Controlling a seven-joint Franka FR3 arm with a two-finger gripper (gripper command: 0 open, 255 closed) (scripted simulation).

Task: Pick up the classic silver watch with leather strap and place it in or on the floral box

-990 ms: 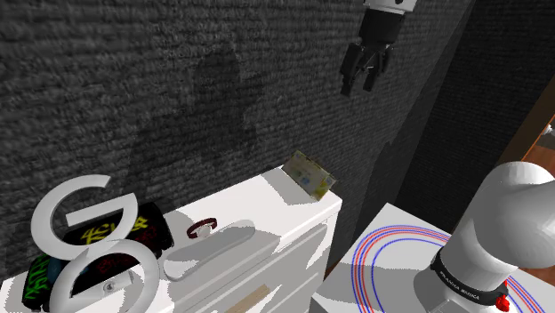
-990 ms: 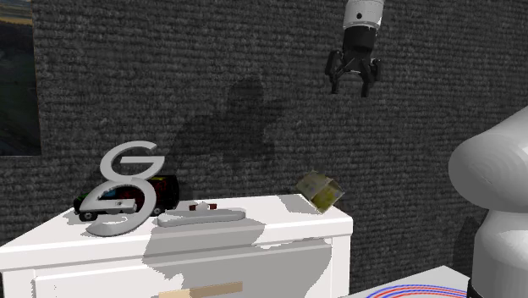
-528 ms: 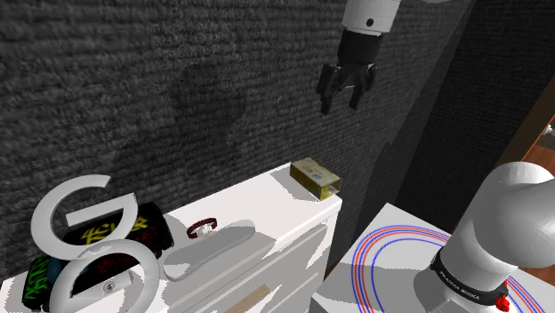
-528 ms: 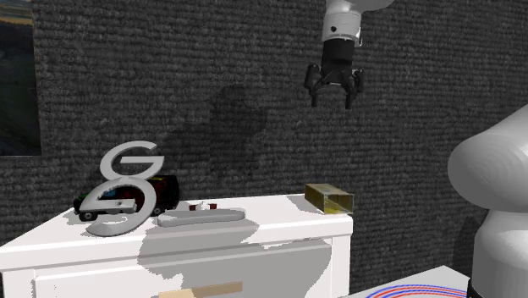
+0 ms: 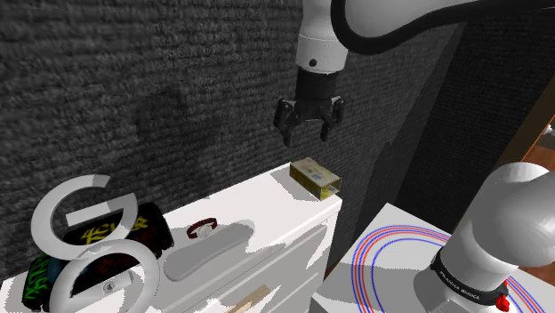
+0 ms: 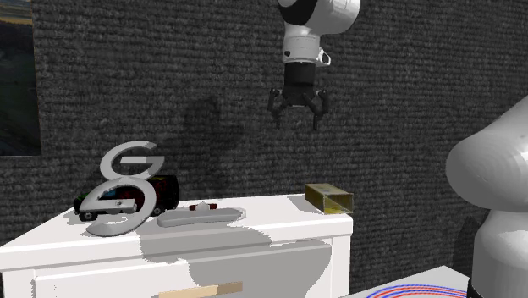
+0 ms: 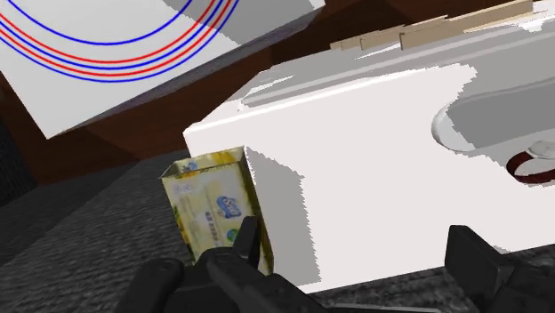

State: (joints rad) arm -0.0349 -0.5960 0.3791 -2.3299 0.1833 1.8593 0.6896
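shoulder view: the claw [image 5: 306, 134] hangs in mid-air in front of the dark wall, its 2 fingers spread wide with nothing between them. almost straight below it, the box [image 5: 315, 176] lies flat on the corner of the white dresser [image 5: 271, 206]. the watch [image 5: 203, 228] lies well away from the claw, down toward this view's left, just beside a long grey dish [image 5: 210, 250].

second exterior view: the claw [image 6: 297, 124] is high above the dresser [image 6: 279, 225], jaws wide and empty. the box [image 6: 330, 197] sits below it, a touch to this view's right. the watch [image 6: 202, 206] is lower and off to the left, behind the dish [image 6: 199, 217], near a big g-shaped ornament [image 6: 127, 182].

wrist view: the claw [image 7: 356, 267] shows 2 black fingers standing apart. the box [image 7: 213, 209] is just past 1 finger, at the dresser [image 7: 374, 178] corner. the watch [image 7: 532, 165] lies far beyond the other finger, beside the dish [image 7: 498, 111].
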